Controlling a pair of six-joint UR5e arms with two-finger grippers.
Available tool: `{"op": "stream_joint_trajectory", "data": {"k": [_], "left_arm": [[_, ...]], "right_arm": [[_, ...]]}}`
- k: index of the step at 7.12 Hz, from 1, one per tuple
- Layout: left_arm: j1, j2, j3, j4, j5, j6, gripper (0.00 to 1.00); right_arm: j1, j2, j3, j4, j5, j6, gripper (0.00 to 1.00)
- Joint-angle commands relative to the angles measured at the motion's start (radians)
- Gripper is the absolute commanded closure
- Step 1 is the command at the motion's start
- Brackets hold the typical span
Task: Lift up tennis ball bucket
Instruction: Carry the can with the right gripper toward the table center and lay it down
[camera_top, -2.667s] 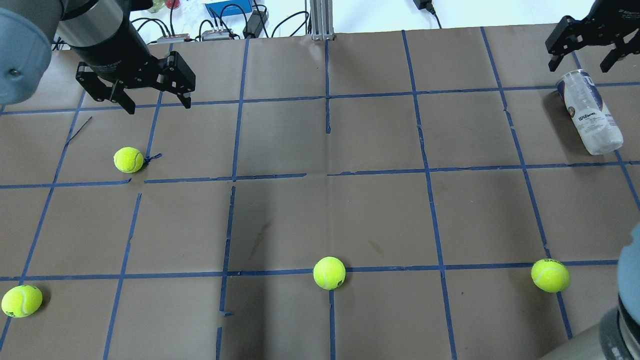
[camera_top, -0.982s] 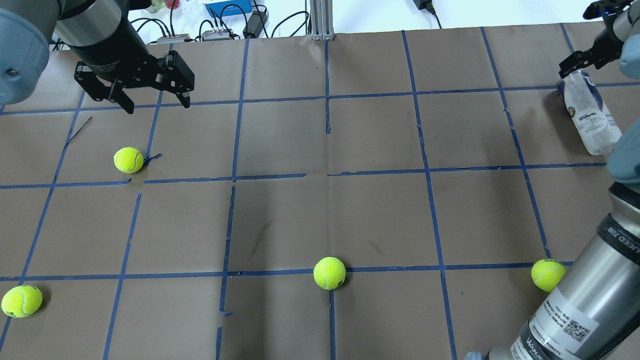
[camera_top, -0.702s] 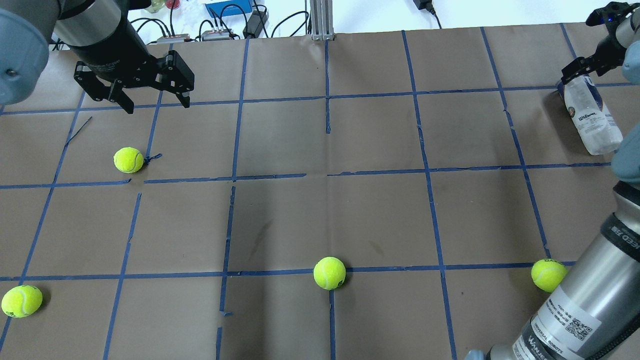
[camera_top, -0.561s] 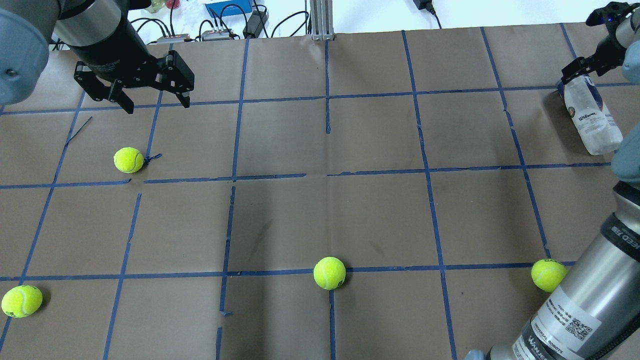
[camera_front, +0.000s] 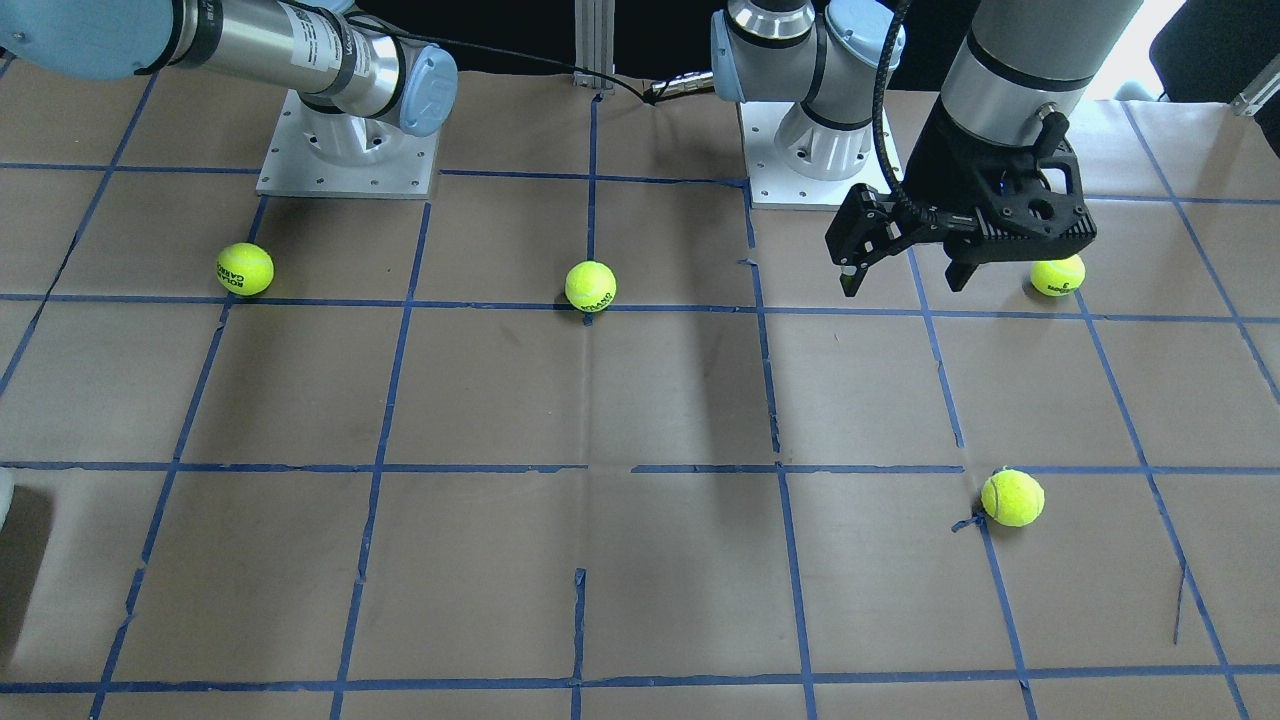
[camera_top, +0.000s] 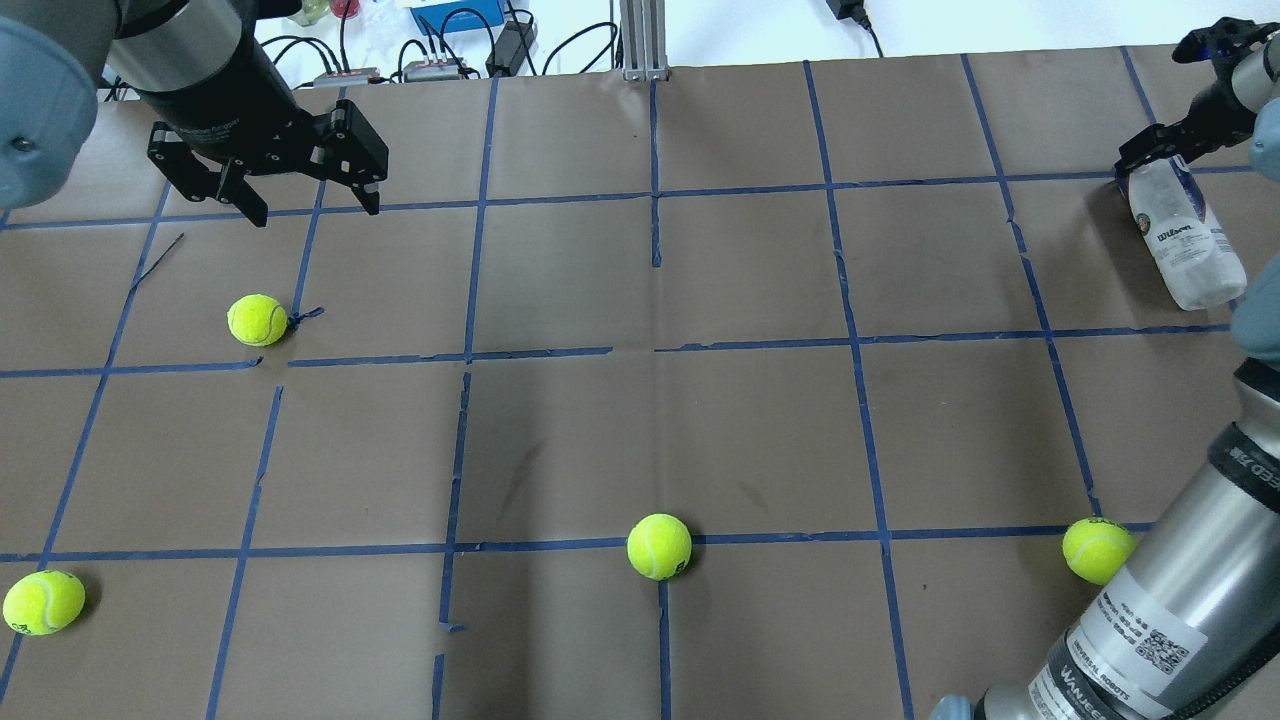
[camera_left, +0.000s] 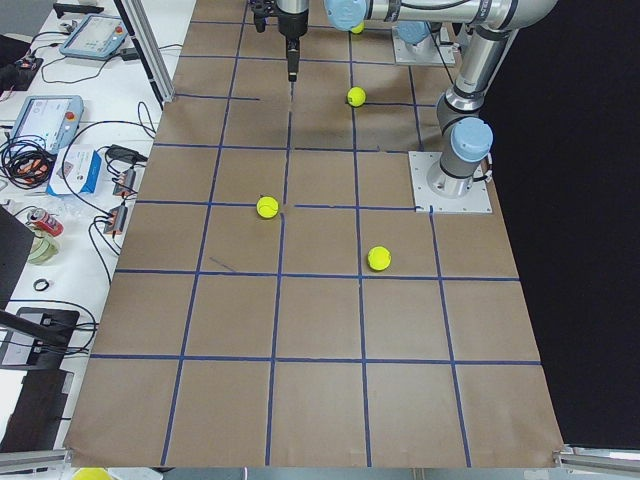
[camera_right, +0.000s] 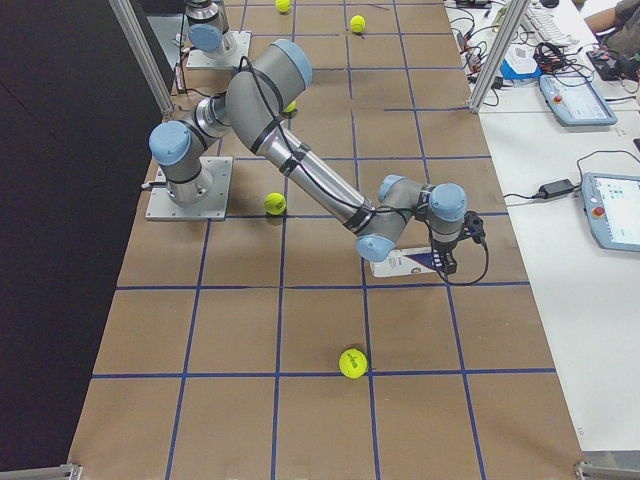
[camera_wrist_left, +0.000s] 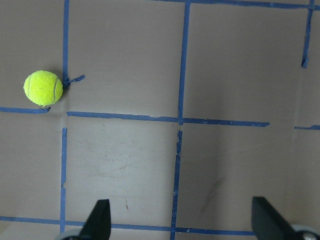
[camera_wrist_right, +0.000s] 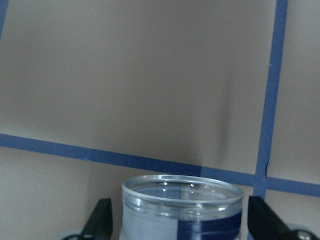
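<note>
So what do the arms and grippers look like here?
The left arm and right arm are silver tubes with pale blue joint caps; the right bears a white QR-code label. The left gripper is black, with two angular fingers and a black cable.

Clear tennis ball bucket (camera_top: 1185, 235) with white-and-navy label; yellow-green tennis balls (camera_top: 659, 546); brown tabletop (camera_top: 760, 430) gridded with blue tape (camera_top: 540, 352)

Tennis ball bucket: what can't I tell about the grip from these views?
- Overhead: the right arm partly hides the jaws at the bucket mouth.
- Right wrist: only its rim shows; bottom edge cuts the rest.
- Right side: the arm covers most of it.
- Front-facing: bucket almost wholly off frame.
</note>
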Motion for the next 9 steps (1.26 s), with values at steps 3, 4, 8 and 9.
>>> {"op": "stream_joint_trajectory", "data": {"k": [3, 4, 8, 9], "left_arm": [[0.0, 0.001, 0.003, -0.001, 0.0, 0.0, 0.0], [0.0, 0.0, 0.001, -0.001, 0.0, 0.0, 0.0], [0.002, 0.001, -0.002, -0.001, 0.001, 0.0, 0.0], [0.002, 0.001, 0.001, 0.0, 0.0, 0.0, 0.0]], "right_arm": [[0.057, -0.145, -0.002, 0.132, 0.011, -0.006, 0.59], [0.129, -0.173, 0.0, 0.122, 0.013, -0.04, 0.59], [0.473, -0.302, 0.202, 0.119, 0.014, -0.223, 0.67], [0.56, -0.293, 0.213, 0.097, 0.014, -0.276, 0.67]]}}
